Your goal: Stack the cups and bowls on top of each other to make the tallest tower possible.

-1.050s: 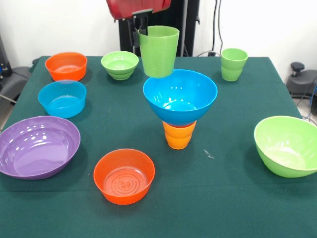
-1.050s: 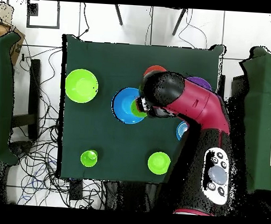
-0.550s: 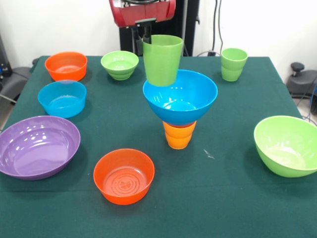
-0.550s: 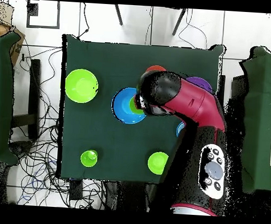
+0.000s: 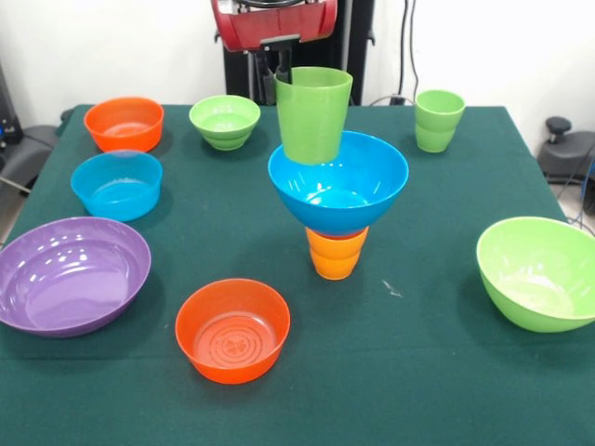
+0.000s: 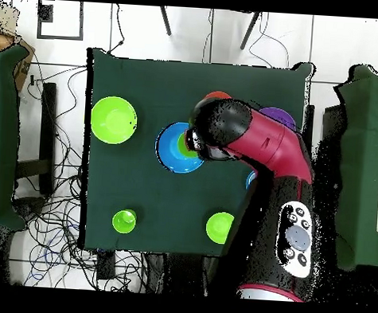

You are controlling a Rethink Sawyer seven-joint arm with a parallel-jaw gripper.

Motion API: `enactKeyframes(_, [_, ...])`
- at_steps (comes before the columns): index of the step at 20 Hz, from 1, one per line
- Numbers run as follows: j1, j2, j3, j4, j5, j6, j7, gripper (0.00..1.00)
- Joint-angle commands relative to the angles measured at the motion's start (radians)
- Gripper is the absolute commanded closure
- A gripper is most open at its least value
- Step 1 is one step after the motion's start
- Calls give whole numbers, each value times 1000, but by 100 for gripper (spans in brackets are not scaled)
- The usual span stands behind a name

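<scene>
The green cup (image 5: 313, 113) hangs upright, mouth up, above the far side of the blue bowl (image 5: 338, 181), its base at or just inside the bowl's rim line. The gripper (image 5: 282, 72) holds it by the rim on the side facing the pedestal: one dark finger shows inside the cup wall, so the jaws are closed on that wall. A rim grip leaves the base free to seat in the bowl.

The blue bowl rests mouth up on an upright orange cup (image 5: 337, 252); together they form the tower. This base is narrow, so any off-centre load could tip the bowl. The cup should therefore be placed at the bowl's centre.

In the overhead view the arm (image 6: 256, 147) covers the cup; only a green sliver shows over the blue bowl (image 6: 172, 147).

Unused pieces lie well apart on the table (image 5: 437, 372): an orange bowl (image 5: 232, 330), a purple bowl (image 5: 70, 274), a light blue bowl (image 5: 116, 184), and a second green cup (image 5: 438, 120).
</scene>
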Motion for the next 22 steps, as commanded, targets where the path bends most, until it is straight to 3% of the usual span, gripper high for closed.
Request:
enactKeyframes(1, [10, 47, 100, 83, 14, -58, 159, 100])
enactKeyframes(2, [-8, 23, 96, 127, 23, -83, 150, 100])
enactKeyframes(15, [8, 63, 114, 135, 56, -166, 202, 100])
enactKeyframes(16, [6, 35, 114, 193, 61, -202, 193, 100])
enactKeyframes(22, [17, 47, 115, 200, 67, -254, 207, 100])
